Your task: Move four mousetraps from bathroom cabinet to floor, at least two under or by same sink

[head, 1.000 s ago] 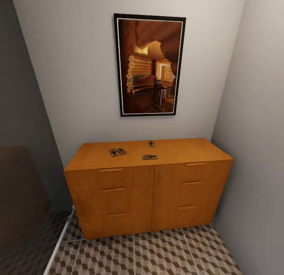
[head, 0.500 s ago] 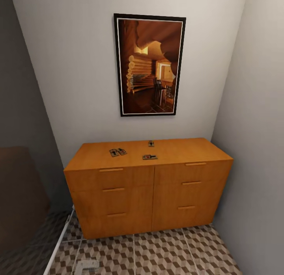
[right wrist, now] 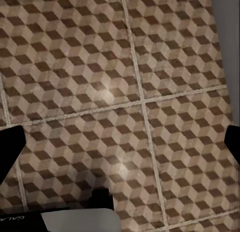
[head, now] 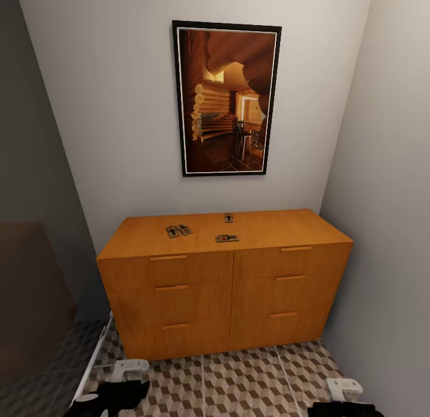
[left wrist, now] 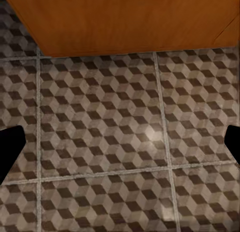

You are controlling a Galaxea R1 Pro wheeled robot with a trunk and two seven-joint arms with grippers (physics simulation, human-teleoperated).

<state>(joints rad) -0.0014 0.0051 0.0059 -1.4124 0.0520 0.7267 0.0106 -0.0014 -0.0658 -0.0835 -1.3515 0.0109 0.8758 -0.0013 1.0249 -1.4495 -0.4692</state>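
The orange-brown cabinet (head: 227, 291) stands against the back wall, drawers shut. Several mousetraps lie on its flat top: a pair side by side (head: 178, 230), one near the back edge (head: 229, 217), and one near the front (head: 227, 238). The cube-patterned bathroom floor (head: 251, 384) spreads in front of it. My left arm (head: 116, 390) and right arm (head: 343, 396) show low at the picture's bottom edge, well below the cabinet top. My left gripper (left wrist: 120, 149) is open over bare tiles near the cabinet's base (left wrist: 125, 22). My right gripper (right wrist: 120, 147) is open over tiles too. The sink is out of view.
A dark-framed picture (head: 227, 97) hangs above the cabinet. A grey wall (head: 388, 226) closes the right side close to the cabinet's end. A dark brown shape (head: 30, 297) stands at the left, with a white strip (head: 89, 369) along the floor beside it.
Both arms have risen into the bottom of the head view, the left one first. The cabinet and the mousetraps have not moved.
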